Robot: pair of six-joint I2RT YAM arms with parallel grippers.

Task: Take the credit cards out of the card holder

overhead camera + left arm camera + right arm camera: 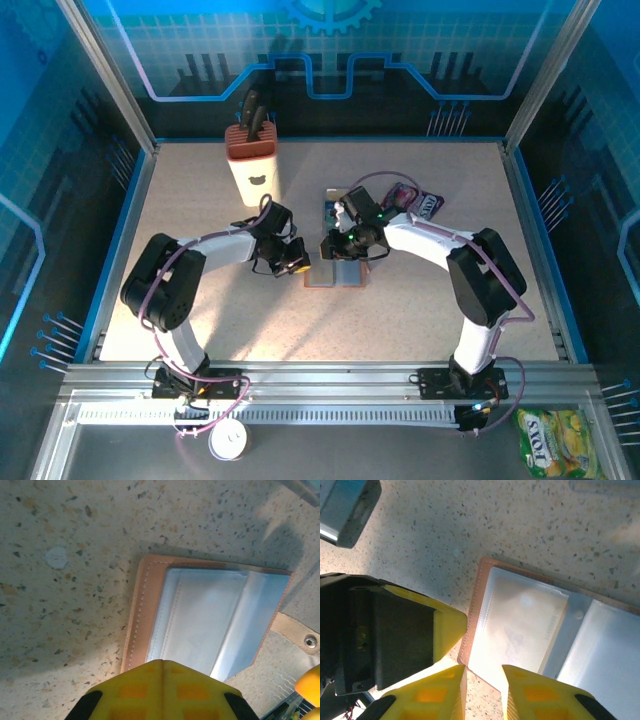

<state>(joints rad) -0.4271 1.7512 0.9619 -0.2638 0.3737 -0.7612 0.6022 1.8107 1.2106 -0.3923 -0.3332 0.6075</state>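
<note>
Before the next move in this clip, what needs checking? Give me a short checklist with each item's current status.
1. Card holder lies open and flat on the table: ok.
2. Left gripper is shut at the holder's edge: ok. Whether it pins the holder down: cannot tell.
3. Right gripper is slightly open over the holder's far part, with nothing between its fingers: ok.
4. Cards left in the pockets: cannot tell, because of glare on the lining.
5. A loose card lies at the holder's far end, close under the right gripper: ok.
</note>
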